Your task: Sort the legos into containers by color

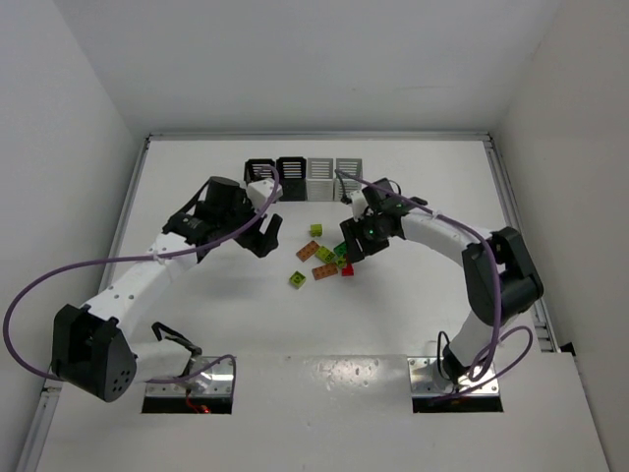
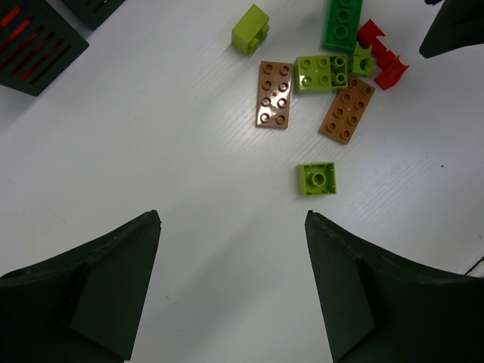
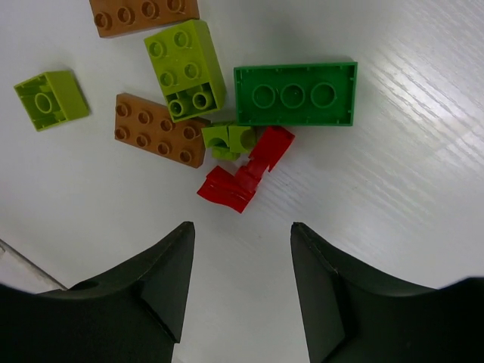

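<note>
Hanging low over the surface [image 3: 408, 227], the right claw [image 3: 242, 231] has its two dark fingers spread, with nothing between them. Just beyond its tips lies a red piece [image 3: 246, 170], touching a small yellow-green piece [image 3: 228, 138]. Past those sit a dark green brick [image 3: 295, 93] and a yellow-green brick [image 3: 185, 68] that meets an orange-tan brick [image 3: 159, 130]. A small yellow-green square [image 3: 49, 98] lies off to one side, apart from the others.

The left claw [image 2: 232, 219] is spread wide as well, empty, over bare surface. The small yellow-green square is the thing nearest to it (the other legos crowd together farther on). A lone yellow-green block [image 2: 251, 29] lies tilted beside that crowd. In the corner of the left wrist view, a black container [image 2: 34, 45] shows red through its slats.

Seen from above, the two claws flank the legos [image 1: 322, 258], which lie loose near the middle of the surface. The four containers [image 1: 320, 179] stand side by side in a row at the far edge, two black on the left and two white on the right, beyond the bricks.
</note>
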